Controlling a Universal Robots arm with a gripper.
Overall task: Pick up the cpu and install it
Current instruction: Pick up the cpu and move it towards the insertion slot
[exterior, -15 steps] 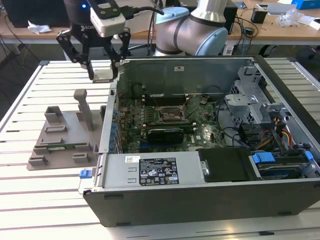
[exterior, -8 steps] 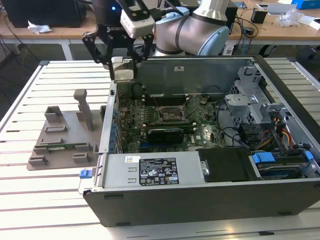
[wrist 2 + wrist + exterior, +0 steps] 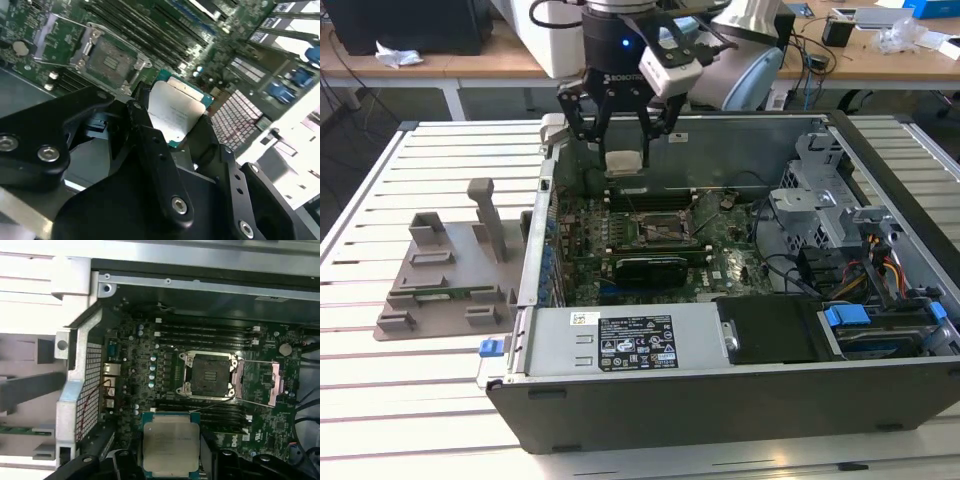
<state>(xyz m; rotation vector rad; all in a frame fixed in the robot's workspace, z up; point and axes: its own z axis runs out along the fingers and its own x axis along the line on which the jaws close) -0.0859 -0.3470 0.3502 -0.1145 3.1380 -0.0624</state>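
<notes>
The cpu (image 3: pixel 623 163), a flat square chip with a silver top, hangs above the open computer case, near its back wall. My gripper (image 3: pixel 623 160) is shut on its edges. Both wrist views show the cpu (image 3: pixel 175 112) (image 3: pixel 169 447) held level between the black fingers (image 3: pixel 150 150), with its green rim showing. The open processor socket (image 3: pixel 207 374) (image 3: pixel 107 60) lies on the motherboard below and ahead of the chip, its metal retention frame swung open. In the exterior view the socket (image 3: pixel 655 228) sits lower, toward the case's middle.
The case (image 3: pixel 720 350) lies on its side on a slatted white table. Memory slots (image 3: pixel 205 332) flank the socket. A black finned card (image 3: pixel 655 268), a drive cage and cables at the exterior view's right, and a grey plastic tray (image 3: pixel 450 275) outside the case are nearby.
</notes>
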